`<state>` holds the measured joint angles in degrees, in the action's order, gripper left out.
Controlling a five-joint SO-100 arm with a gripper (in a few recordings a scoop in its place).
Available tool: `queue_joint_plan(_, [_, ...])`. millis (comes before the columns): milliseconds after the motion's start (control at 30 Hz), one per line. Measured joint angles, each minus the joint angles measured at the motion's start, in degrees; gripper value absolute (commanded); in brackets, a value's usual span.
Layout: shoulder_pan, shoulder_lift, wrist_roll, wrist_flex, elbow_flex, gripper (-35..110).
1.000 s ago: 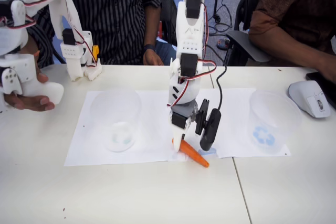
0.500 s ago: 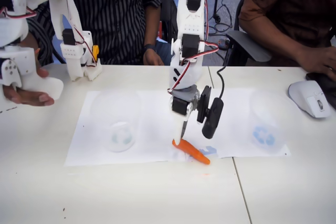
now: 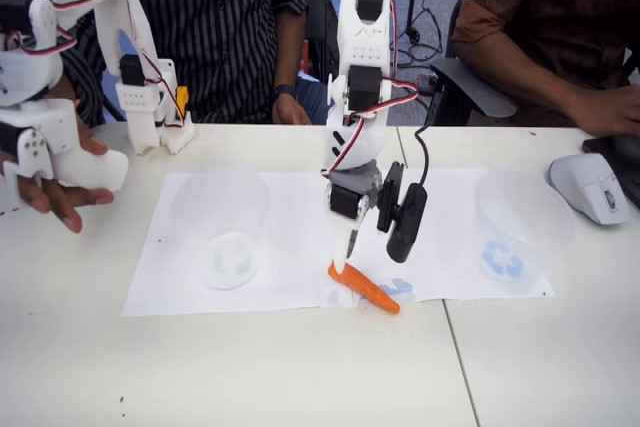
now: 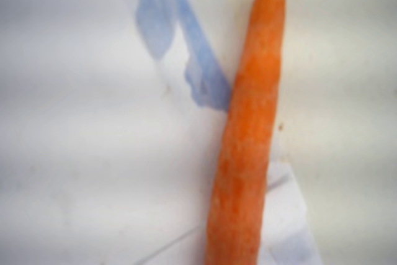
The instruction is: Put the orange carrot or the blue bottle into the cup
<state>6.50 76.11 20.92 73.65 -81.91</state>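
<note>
Fixed view showed the white arm's claw [image 3: 343, 259] pointing straight down, its pale fingertip meeting the thick end of the orange carrot [image 3: 365, 289]. Whether the claw was apart or together could not be told from this angle. The carrot lay flat at the front edge of a sheet of white paper [image 3: 290, 217] on the table [image 3: 250, 367], its long axis slanting from the thick end under the claw down and to the right, toward its narrow tip. Wrist view showed the carrot [image 4: 245, 147] running lengthwise up the picture, beside a blue printed mark [image 4: 180, 48] on the paper. The cup [image 3: 220, 227] with the pale greenish-white mark stood well to the left of the claw; another clear cup [image 3: 515, 232], marked with a blue recycling symbol, stood to the right. Any carry would probably need to travel leftward.
</note>
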Motion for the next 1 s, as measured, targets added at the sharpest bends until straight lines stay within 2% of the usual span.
queue_joint_plan(200, [-0.7,0.0,0.0,1.14,0.0,36])
queue_joint_plan(1000, [-0.09,0.0,0.0,0.53,-5.98,36])
